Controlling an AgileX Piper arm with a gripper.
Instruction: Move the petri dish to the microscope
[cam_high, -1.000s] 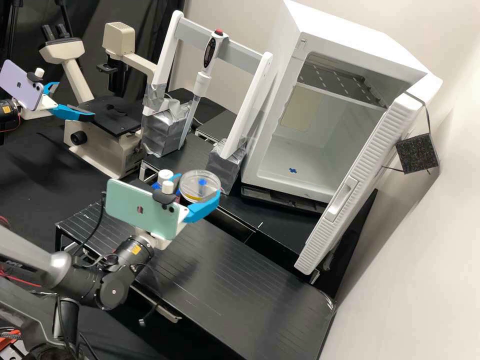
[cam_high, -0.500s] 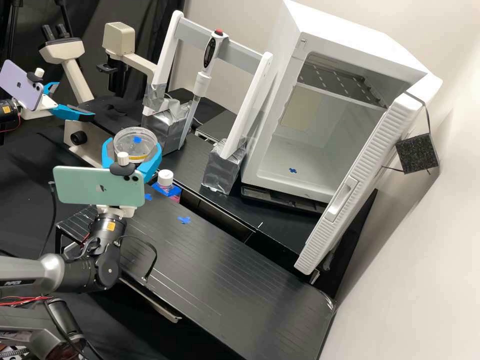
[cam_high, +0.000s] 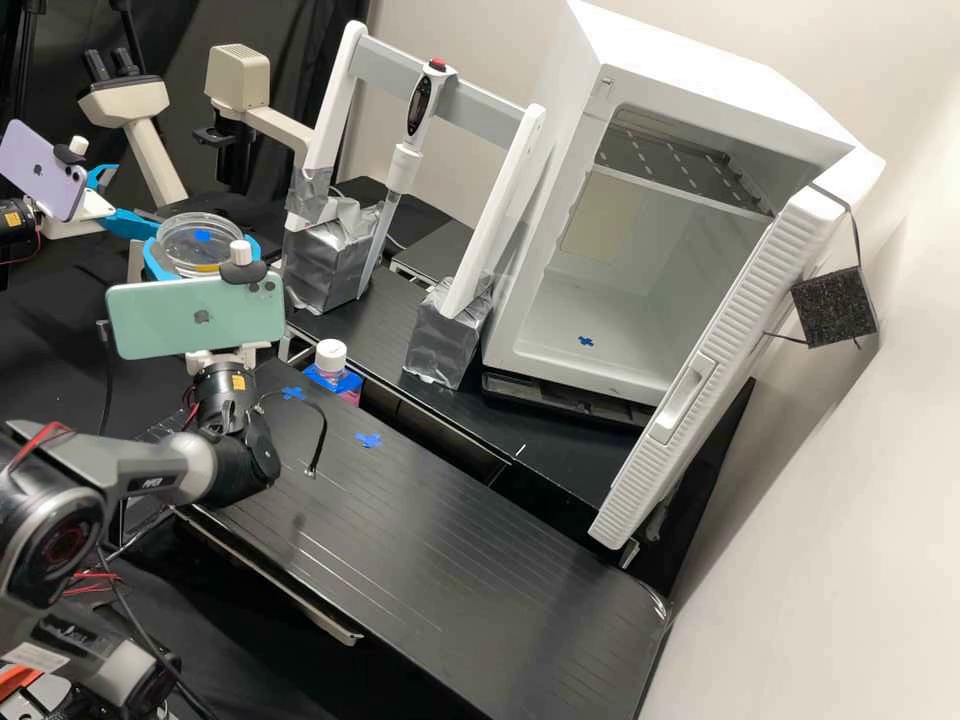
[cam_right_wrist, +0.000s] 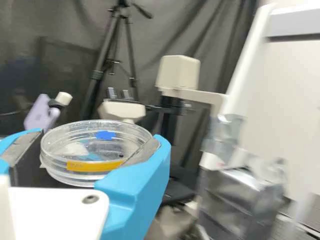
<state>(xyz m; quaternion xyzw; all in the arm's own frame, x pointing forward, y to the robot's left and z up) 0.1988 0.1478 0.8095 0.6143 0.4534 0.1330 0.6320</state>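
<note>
In the high view, the jaws (cam_high: 203, 244) grip the petri dish (cam_high: 192, 258) by its sides, lifted and roughly level, near the microscope (cam_high: 262, 225). In the wrist view, a yellow strip (cam_right_wrist: 96, 165) runs along the dish's side. A bottle (cam_high: 331, 355) with a white cap stands by the bench (cam_high: 450, 530), near two blue marks, with an open white cabinet (cam_high: 730, 110) beyond

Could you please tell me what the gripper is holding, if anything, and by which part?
The gripper holds the petri dish by two opposite sides of its round side wall.
</note>
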